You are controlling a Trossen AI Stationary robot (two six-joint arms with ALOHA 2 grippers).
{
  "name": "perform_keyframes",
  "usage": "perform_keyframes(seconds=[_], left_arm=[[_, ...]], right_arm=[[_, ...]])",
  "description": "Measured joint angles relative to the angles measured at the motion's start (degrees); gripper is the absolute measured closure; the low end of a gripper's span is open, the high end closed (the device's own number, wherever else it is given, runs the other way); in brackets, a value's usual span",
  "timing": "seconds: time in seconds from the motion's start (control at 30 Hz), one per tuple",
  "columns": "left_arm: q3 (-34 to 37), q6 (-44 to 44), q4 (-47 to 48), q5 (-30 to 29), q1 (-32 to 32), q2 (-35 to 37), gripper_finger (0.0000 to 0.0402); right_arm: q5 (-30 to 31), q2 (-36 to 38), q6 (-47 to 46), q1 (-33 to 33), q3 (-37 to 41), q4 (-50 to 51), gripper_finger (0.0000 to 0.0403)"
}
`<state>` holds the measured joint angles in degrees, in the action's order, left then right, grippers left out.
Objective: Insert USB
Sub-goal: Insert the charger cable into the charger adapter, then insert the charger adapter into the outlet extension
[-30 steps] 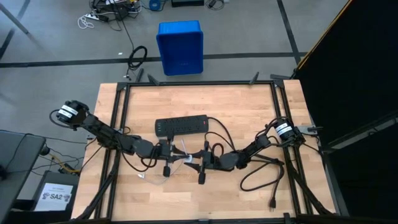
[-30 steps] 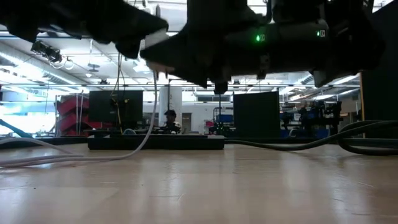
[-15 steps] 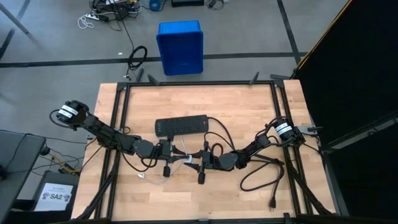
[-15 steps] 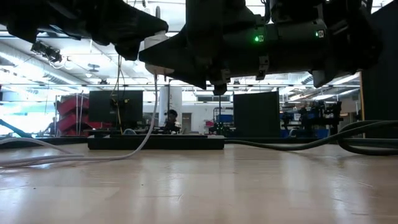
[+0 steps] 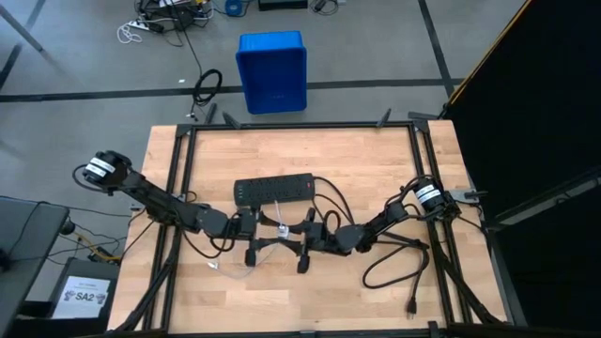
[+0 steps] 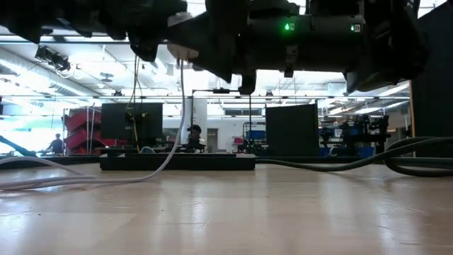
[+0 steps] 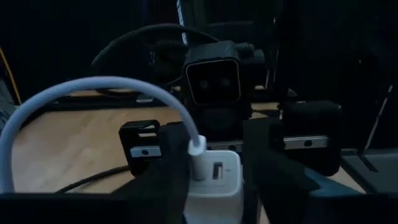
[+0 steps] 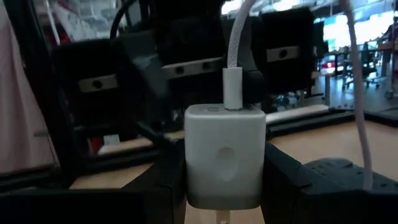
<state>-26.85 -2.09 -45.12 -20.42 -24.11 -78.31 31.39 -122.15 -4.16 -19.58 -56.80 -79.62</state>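
The white cube adapter (image 8: 225, 155) is pinched between the fingers of the right tool (image 5: 302, 241), held up off the wooden surface (image 5: 376, 169) so that its ports face the opposing arm. In the right wrist view the adapter sits squarely between the two dark fingers, with the plug of the USB (image 8: 232, 87) standing in its face; the thin whitish cable rises from the plug and arcs away. The left wrist view shows the same plug seated in one port beside an empty second port, so the insertion is judged done or nearly so.

The left tool (image 5: 254, 235) is placed directly opposite, near the middle of the surface, just in front of the black power strip (image 5: 273, 191). Its fingers are spread; nothing is seen gripped between them. From the plug the cable is draped down to the surface, as the low view shows, and trails towards the left arm's side, its slack left loose so that the joint is not pulled.
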Motion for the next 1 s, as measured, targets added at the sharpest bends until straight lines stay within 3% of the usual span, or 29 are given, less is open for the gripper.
perform_keyframes(seconds=[0.2, 0.43, 1.0], left_arm=[[0.13, 1.98, 3.64, -0.91, -1.27, 4.94, 0.0181], [0.55, 0.7, 17.65, -4.08, -3.37, 9.86, 0.0165], [5.07, -5.07, 14.45, -10.63, -1.15, 9.02, 0.0165]], right_arm=[[-0.19, 0.02, -0.11, 0.01, -0.17, -2.6, 0.0292], [0.66, 1.11, 0.59, 0.3, -0.64, -6.99, 0.0292], [-4.91, 0.57, 3.46, 0.52, -0.44, -5.78, 0.0292]])
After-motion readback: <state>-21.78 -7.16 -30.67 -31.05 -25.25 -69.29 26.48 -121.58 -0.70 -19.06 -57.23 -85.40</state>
